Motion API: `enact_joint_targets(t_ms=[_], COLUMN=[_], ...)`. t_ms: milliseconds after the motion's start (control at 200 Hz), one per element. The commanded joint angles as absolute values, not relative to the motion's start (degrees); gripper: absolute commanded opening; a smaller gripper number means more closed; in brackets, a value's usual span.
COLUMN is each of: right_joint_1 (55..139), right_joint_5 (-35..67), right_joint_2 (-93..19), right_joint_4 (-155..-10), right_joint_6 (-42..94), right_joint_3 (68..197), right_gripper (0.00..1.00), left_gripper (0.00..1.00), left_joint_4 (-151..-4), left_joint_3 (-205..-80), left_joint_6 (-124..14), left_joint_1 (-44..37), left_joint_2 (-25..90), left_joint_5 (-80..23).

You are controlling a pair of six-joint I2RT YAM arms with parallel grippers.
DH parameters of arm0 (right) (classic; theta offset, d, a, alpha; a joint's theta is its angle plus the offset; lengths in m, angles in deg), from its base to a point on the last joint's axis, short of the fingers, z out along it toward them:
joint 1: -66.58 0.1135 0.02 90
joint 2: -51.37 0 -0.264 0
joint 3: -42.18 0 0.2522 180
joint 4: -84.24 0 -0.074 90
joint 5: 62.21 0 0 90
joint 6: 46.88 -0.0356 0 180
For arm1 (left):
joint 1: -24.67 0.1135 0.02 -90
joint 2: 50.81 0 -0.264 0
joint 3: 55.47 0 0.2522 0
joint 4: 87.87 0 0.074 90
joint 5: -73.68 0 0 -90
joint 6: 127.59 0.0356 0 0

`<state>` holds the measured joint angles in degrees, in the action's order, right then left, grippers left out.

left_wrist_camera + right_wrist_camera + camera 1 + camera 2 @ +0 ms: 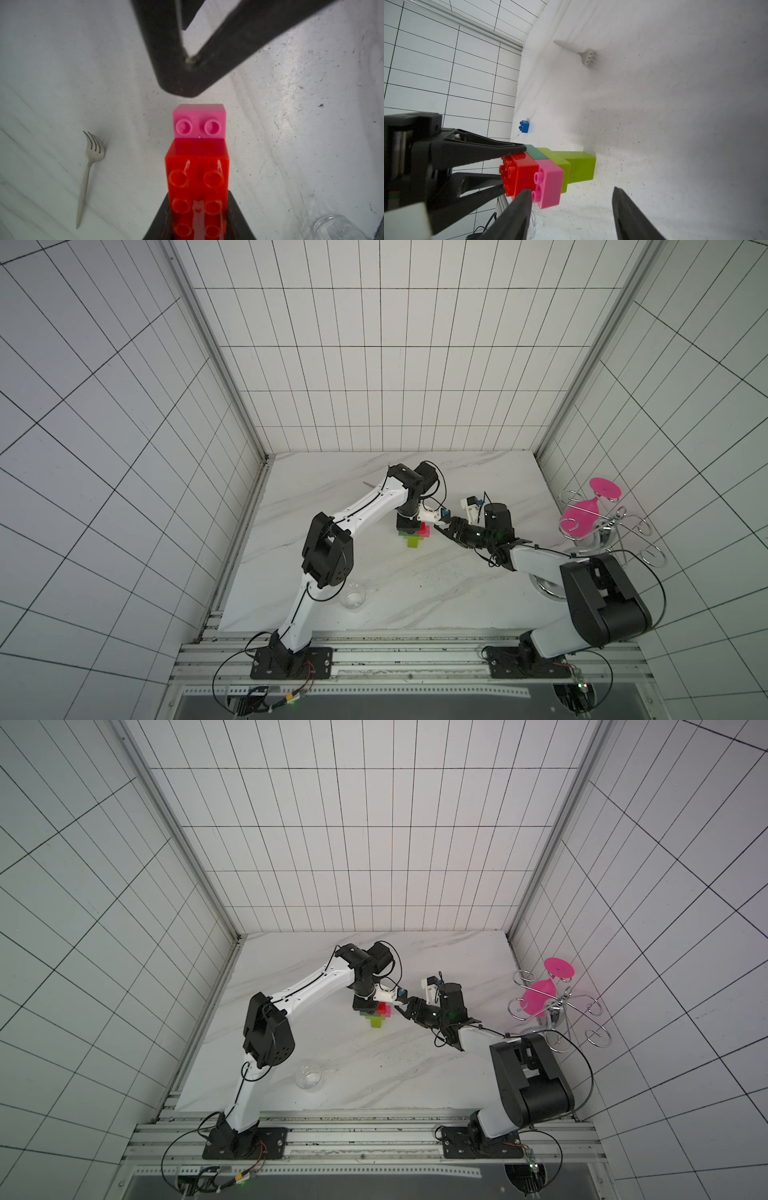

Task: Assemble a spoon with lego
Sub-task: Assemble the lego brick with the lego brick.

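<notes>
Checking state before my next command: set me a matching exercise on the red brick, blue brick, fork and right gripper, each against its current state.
Things:
1 red brick
2 blue brick
3 fork
4 right gripper

States:
A open, near the pink brick
B loose by the tiled wall
C clamped by the left gripper
D metal, lying on the table

Pairs: 1-C; 2-B; 3-D; 4-A

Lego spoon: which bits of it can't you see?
- Top views: the black left gripper covers most of the flat multicolour brick spoon's head.
- Left wrist view: the red studded brick runs off the bottom edge and hides the lime green stem.
- Right wrist view: that gripper's finger hides part of the dark green brick.
</notes>
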<state>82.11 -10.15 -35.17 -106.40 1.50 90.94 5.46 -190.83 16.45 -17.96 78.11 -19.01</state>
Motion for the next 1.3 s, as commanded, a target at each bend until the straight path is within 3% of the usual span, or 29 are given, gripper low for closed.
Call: enact_joint_targets(t_ms=[0,145,780,820,840,860,1294], right_joint_1=[82.4,82.2,82.1,82.1,82.1,82.1,82.1], right_joint_5=[-8.5,-8.1,-9.3,-9.2,-9.2,-9.3,-9.3], right_joint_2=[-33.9,-32.9,-32.0,-31.8,-31.7,-31.7,-31.5], right_joint_4=[-105.2,-104.6,-103.2,-103.1,-102.9,-102.9,-102.1], right_joint_6=[2.9,2.9,3.4,3.5,3.6,3.6,4.3], right_joint_3=[91.6,91.4,92.1,92.0,92.1,92.2,92.5], right_gripper=[0.65,0.65,0.67,0.67,0.67,0.68,0.68], left_gripper=[0.01,0.03,0.44,0.64,0.90,0.98,0.98], left_joint_4=[8.8,7.8,4.2,4.0,3.7,3.4,-2.2], left_joint_3=[-185.3,-186.3,-189.4,-189.4,-189.3,-189.3,-183.9], left_joint_6=[15.5,14.7,14.6,14.5,14.3,14.2,11.5], left_joint_1=[-18.3,-18.1,-15.2,-15.2,-15.1,-15.2,-12.9], left_joint_2=[90.2,89.8,79.3,78.8,78.5,78.3,65.6], left_joint_5=[-15.5,-15.3,-24.6,-24.8,-24.8,-24.7,-29.3])
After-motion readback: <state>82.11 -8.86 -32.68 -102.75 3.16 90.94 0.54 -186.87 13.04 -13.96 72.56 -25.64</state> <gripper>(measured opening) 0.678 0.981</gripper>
